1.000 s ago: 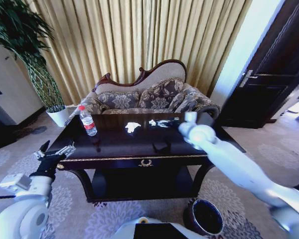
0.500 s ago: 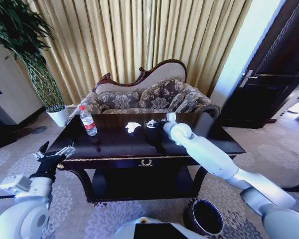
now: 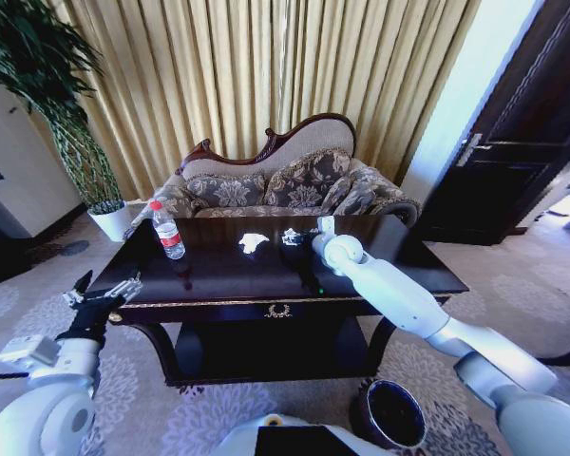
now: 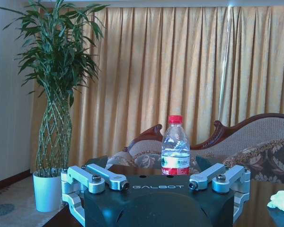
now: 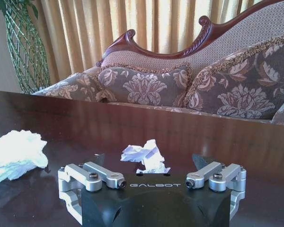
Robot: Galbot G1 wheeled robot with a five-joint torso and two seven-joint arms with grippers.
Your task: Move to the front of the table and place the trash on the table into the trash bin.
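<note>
A small crumpled paper scrap (image 5: 146, 155) lies on the dark counter (image 3: 228, 271), just ahead of my right end effector (image 5: 154, 176), fingers spread apart. My left end effector (image 3: 103, 290), also apart, waits beside the counter's left corner.

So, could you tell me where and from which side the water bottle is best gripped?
Likely around the mid-body, across the red label. The water bottle stands upright near the table's left end, directly ahead of the open left gripper, so a level approach from the front looks easiest. Its round body fits between the fingers.
</note>
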